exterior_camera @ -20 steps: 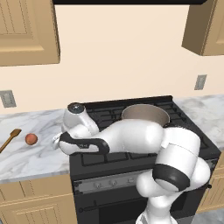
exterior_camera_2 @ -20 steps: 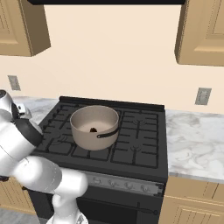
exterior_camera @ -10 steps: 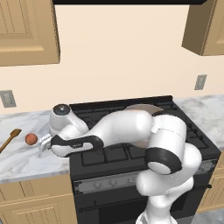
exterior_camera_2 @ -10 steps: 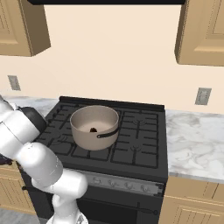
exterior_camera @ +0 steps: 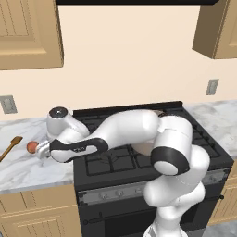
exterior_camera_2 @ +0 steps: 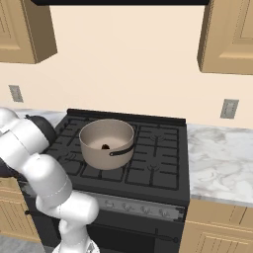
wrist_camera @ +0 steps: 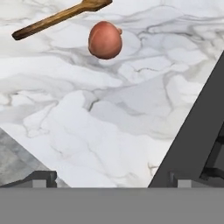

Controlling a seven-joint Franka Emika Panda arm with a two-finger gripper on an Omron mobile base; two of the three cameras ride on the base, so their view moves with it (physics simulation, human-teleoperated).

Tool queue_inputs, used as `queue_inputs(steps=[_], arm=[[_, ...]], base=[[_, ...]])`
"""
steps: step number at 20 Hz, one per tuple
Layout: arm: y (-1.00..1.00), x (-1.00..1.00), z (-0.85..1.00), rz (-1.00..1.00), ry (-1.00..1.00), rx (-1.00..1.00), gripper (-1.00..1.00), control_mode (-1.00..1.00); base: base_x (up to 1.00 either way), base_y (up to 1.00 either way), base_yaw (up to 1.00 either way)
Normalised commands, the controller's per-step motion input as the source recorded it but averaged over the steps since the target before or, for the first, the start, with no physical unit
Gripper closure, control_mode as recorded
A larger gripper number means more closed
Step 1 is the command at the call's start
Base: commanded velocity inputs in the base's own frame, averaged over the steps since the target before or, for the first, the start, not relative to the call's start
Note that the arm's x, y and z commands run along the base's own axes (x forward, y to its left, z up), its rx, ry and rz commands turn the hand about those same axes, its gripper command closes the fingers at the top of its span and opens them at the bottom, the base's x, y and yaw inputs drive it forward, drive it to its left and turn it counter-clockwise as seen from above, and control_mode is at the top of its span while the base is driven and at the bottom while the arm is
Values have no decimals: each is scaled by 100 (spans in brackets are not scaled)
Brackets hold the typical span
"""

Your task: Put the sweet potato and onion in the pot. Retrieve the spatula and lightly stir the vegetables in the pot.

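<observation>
In the hand view the end effector (wrist_camera: 112, 177) has its two fingertips spread far apart at the bottom edge, with nothing between them. Over the last second the arm has swung from above the stove out to the left, so the end effector now hangs over the marble desk (wrist_camera: 87, 131) with the stove's dark edge at its 4 o'clock. That swing points to the onion being the next pick.

The onion (wrist_camera: 105, 40) sits on the desk at 12 o'clock from the fingertips, still apart from them. Just beyond it, at 11 o'clock, lies the spatula (wrist_camera: 61, 17), close to the onion but not touching it. In the left base view the onion (exterior_camera: 31, 146) is just beside the arm's wrist, with the spatula (exterior_camera: 11, 147) further left.

Farthest off, the pot (exterior_camera_2: 106, 143) stands on the middle of the stove, and a small dark lump on its floor looks like the sweet potato (exterior_camera_2: 105, 147), so the first item seems done.
</observation>
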Motion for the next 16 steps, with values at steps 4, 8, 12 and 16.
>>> queue_inputs(steps=[4, 8, 12, 16], arm=[[7, 11, 0, 0, 3, 0, -100, -100], [7, 20, -2, 0, 0, 0, -100, -100], [10, 22, -8, 0, 0, 0, -100, -100], [13, 16, -11, 0, 0, 0, -100, -100]], base=[[0, 0, 0], [0, 0, 0], [0, 0, 0], [0, 0, 0]])
